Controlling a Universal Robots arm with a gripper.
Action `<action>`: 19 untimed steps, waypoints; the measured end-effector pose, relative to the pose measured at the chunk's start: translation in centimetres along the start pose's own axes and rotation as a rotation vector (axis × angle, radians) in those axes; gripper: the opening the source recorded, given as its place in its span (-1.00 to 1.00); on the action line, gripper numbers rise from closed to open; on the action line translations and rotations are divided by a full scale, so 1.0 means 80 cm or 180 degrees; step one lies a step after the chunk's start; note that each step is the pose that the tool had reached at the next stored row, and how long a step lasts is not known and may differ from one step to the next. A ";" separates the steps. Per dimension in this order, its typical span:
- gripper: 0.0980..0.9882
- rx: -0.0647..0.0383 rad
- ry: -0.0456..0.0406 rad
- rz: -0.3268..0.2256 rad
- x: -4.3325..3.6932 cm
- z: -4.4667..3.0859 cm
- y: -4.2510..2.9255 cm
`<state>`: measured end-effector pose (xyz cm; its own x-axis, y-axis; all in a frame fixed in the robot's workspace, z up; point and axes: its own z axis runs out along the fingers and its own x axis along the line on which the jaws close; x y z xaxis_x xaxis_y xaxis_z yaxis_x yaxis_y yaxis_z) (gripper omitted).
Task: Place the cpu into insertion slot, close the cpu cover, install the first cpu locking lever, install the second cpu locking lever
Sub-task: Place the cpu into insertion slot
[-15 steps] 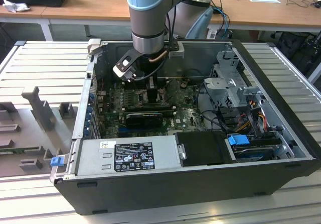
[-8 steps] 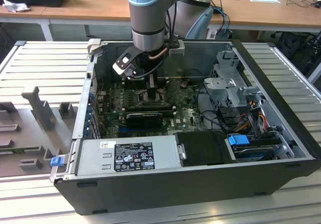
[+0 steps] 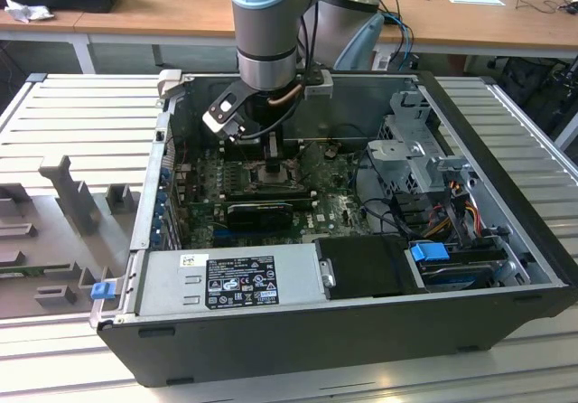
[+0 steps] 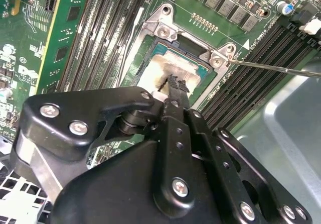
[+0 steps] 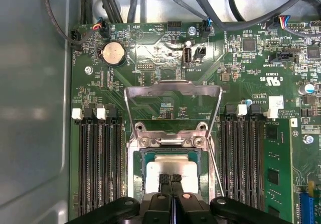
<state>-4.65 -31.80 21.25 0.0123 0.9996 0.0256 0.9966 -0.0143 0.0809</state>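
The cpu (image 5: 173,170) lies flat in the insertion slot (image 5: 134,170), its pale metal top showing in both wrist views (image 4: 161,73). My gripper (image 5: 170,180) is shut, its two black fingertips pressed together with nothing between them and their tips right at the cpu's top (image 4: 176,85). The cpu cover (image 5: 173,89) is swung open, its silvery frame lying back past the hinge edge of the slot. A thin wire locking lever (image 4: 281,70) sticks out loose beside the slot (image 4: 150,43). In the exterior view the gripper (image 3: 271,157) hangs inside the computer case over the slot (image 3: 271,175).
Rows of memory slots (image 5: 98,163) flank the socket on both sides. A grey power supply box (image 3: 230,281) and a black block (image 3: 366,266) line the case's near wall. Drive cages and cables (image 3: 424,164) fill the exterior view's right. Cables (image 5: 150,3) hang over the board's edge.
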 end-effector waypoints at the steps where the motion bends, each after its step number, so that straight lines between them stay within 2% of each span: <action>1: -0.98 0.0000 0.0001 0.0000 0.000 -0.0001 0.0000; 19: -0.98 0.0000 0.0000 0.0000 0.000 -0.0027 0.0002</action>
<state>-4.65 -31.80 21.46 0.0123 0.9996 0.0257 0.9966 -0.0143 0.0810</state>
